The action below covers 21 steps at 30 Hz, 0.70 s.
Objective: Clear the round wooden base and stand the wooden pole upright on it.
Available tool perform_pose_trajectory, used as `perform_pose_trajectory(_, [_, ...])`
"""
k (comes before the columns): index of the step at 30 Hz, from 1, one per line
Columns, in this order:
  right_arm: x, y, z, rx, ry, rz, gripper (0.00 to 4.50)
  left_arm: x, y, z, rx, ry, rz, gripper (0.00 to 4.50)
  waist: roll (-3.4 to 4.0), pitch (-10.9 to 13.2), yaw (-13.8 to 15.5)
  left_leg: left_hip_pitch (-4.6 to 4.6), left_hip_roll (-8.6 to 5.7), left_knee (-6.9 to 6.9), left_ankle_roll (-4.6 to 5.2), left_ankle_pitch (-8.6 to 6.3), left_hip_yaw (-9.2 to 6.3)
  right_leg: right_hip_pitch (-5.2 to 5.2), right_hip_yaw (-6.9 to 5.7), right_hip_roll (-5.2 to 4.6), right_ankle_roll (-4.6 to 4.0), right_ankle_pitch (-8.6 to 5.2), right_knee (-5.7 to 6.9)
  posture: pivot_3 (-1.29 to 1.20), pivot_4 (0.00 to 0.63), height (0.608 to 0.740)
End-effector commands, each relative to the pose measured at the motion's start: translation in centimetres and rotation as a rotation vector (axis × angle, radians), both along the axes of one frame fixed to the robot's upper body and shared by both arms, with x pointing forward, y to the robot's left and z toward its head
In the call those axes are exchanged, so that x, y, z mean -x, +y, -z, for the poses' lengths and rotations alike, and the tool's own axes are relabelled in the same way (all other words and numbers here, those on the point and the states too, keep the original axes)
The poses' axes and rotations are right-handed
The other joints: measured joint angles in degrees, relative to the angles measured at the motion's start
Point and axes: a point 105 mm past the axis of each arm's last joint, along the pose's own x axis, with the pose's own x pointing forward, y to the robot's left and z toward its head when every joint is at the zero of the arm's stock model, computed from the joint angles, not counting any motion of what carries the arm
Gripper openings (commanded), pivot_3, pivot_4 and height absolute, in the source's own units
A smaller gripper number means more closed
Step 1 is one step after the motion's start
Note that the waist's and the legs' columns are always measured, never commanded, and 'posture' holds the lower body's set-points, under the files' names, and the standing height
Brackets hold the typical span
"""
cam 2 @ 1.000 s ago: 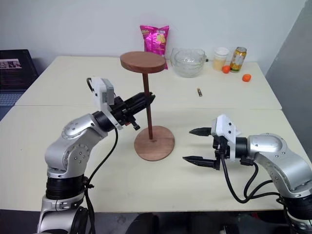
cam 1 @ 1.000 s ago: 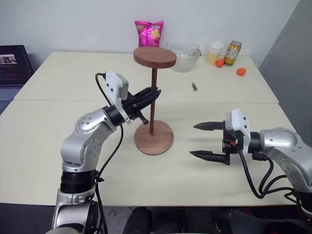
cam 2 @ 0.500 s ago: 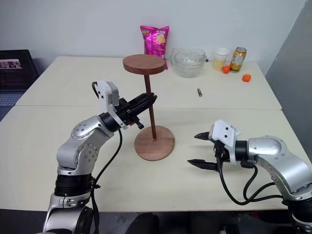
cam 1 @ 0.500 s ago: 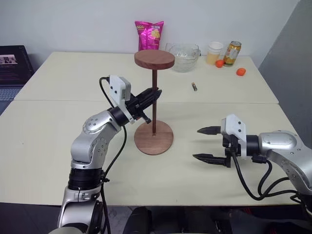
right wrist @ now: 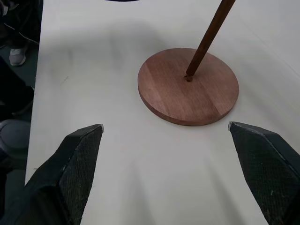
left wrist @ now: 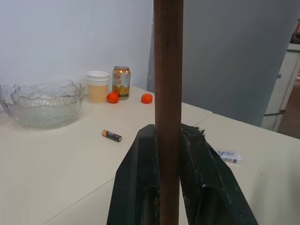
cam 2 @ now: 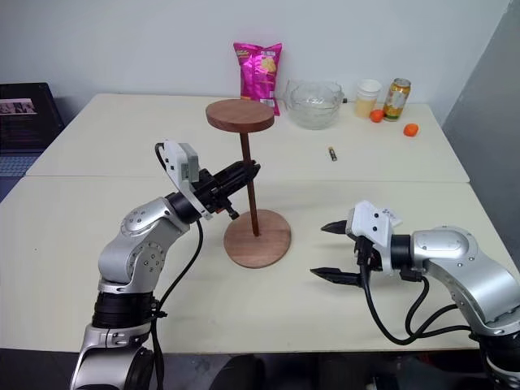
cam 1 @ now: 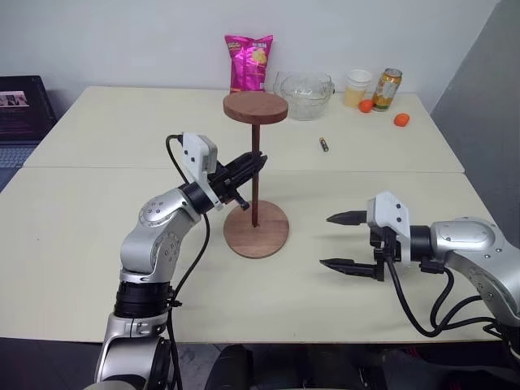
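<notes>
We see the wooden pole (cam 1: pixel 255 175) standing upright at the centre of the frame, its lower tip just over the edge of the small hole in the round wooden base (cam 1: pixel 257 230), which lies flat on the counter (cam 1: pixel 81 236) with nothing else on it. The disc fixed to the pole's upper end sits level above, in front of the pink snack bag (cam 1: pixel 249 57).

Risks, as we judge them: the pole is thin and top-heavy, so if its tip is not fully home in the hole, letting go could leave it leaning or toppling. A sideways drag on release would have the same effect, and might slide the base across the counter. The right arm, if it swings inward, could knock the base.

Pose: the left gripper (cam 1: pixel 253 165) reaches in from the left of the frame, pointing toward the right and slightly upward, and is clamped on the pole at about mid-height; in the left wrist view its two black fingers (left wrist: pixel 136 187) press the shaft from either side. The right gripper (cam 1: pixel 340 240) hovers at the lower right of the frame, well apart from the base, pointing toward it with its jaws spread wide and holding nothing.
</notes>
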Motion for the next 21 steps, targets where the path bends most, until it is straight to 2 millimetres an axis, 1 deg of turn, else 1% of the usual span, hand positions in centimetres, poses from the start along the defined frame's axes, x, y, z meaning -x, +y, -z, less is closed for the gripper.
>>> perform_pose_trajectory(1, [0.4, 0.5, -0.9, -0.003, -0.039, -0.025, 4.5, 0.2, -0.1, -0.5, 0.005, -0.035, 0.005, 0.24, 0.0, 0.0, 0.0, 0.0, 0.0, 0.0, 0.0, 0.0, 0.0, 0.0, 0.0, 0.0, 0.0, 0.0, 0.0, 0.0, 0.15, 0.74])
perform_pose_trajectory(11, [0.5, 0.6, -0.8, 0.002, -0.031, -0.03, 4.5, 0.5, -0.5, 0.0, -0.004, -0.031, 0.017, 0.24, 0.0, 0.0, 0.0, 0.01, 0.0, 0.0, 0.01, 0.0, 0.0, 0.0, 0.0, 0.0, 0.0, 0.0, 0.0, 0.0, 0.15, 0.74])
perform_pose_trajectory(21, [0.8, 0.5, -0.6, 0.012, -0.015, -0.043, 4.5, 0.9, -1.5, 0.2, -0.021, -0.047, 0.051, 0.24, 0.0, 0.0, 0.0, 0.01, 0.0, 0.0, 0.01, 0.0, 0.0, 0.01, 0.0, 0.0, 0.0, 0.0, 0.0, 0.0, 0.15, 0.74])
